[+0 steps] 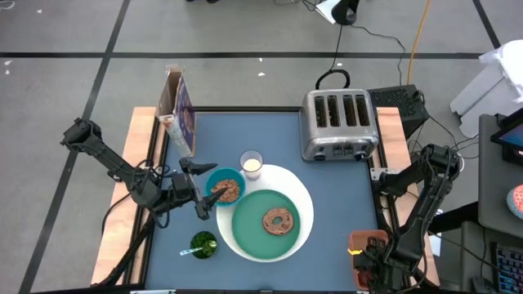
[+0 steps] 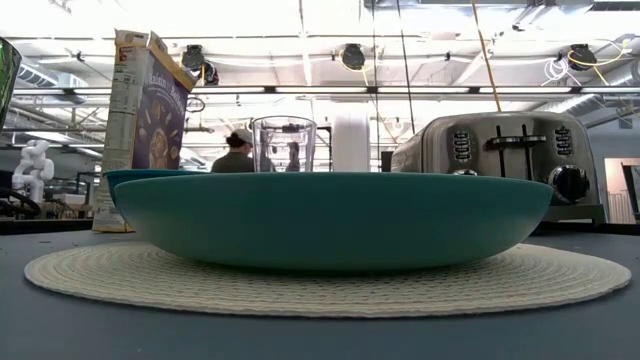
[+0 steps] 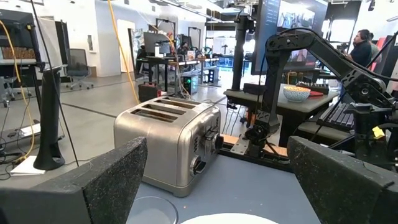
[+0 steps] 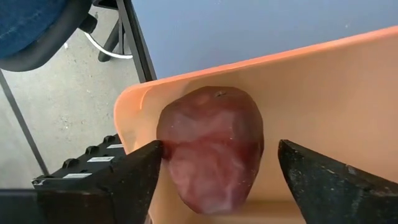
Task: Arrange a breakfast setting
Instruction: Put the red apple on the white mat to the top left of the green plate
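A teal plate (image 1: 265, 222) with a brown bagel (image 1: 279, 220) lies on a round white woven mat (image 2: 560, 280). A small teal bowl (image 1: 225, 186) holds cereal, and a glass of milk (image 1: 252, 164) stands behind it. The purple cereal box (image 1: 180, 114) stands at the far left. My left gripper (image 1: 204, 189) is open and empty high above the table. My right gripper (image 4: 217, 180) is open over an orange tray (image 4: 323, 93) at the table's near right corner, with one finger on each side of the red apple (image 4: 211, 155). My right gripper comes at the apple from above. One finger (image 4: 134, 174) stands right against the apple's side (image 4: 166, 149), and I cannot tell whether it touches. The other finger (image 4: 329, 180) is apart from it. The apple lies in the tray.
A steel toaster (image 1: 339, 124) stands at the far right of the blue table. A small green round thing with a pale handle (image 1: 203, 243) lies near the front edge, left of the plate. A person (image 2: 238, 152) is in the room behind.
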Motion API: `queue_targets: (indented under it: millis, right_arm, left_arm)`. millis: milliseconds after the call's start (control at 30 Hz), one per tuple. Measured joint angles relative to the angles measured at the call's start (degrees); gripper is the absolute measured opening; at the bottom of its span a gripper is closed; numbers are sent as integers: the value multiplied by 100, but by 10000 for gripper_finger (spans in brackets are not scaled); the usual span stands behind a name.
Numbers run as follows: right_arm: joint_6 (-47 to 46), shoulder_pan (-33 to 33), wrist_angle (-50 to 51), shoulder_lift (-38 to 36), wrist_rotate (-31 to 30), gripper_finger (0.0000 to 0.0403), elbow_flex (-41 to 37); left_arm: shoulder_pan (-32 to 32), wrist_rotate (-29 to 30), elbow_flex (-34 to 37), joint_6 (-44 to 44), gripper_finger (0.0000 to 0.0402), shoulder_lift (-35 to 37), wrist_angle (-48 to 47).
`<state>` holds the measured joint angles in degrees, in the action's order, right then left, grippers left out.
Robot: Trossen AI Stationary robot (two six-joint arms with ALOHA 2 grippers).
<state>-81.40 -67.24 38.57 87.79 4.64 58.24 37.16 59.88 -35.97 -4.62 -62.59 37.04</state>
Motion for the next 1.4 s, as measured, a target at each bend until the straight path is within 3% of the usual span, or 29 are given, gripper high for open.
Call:
queue_targets:
  millis: [467, 900, 1400]
  right_arm:
    - [110, 0, -64, 0, -11, 334, 0]
    - [-821, 11, 1114, -4, -5, 334, 0]
    - [-538, 11, 665, -9, 52, 334, -331]
  left_arm:
    - [0, 0, 0, 0, 392, 0, 0]
    - [-2, 0, 0, -1, 392, 0, -2]
    - [-2, 0, 0, -2, 392, 0, -2]
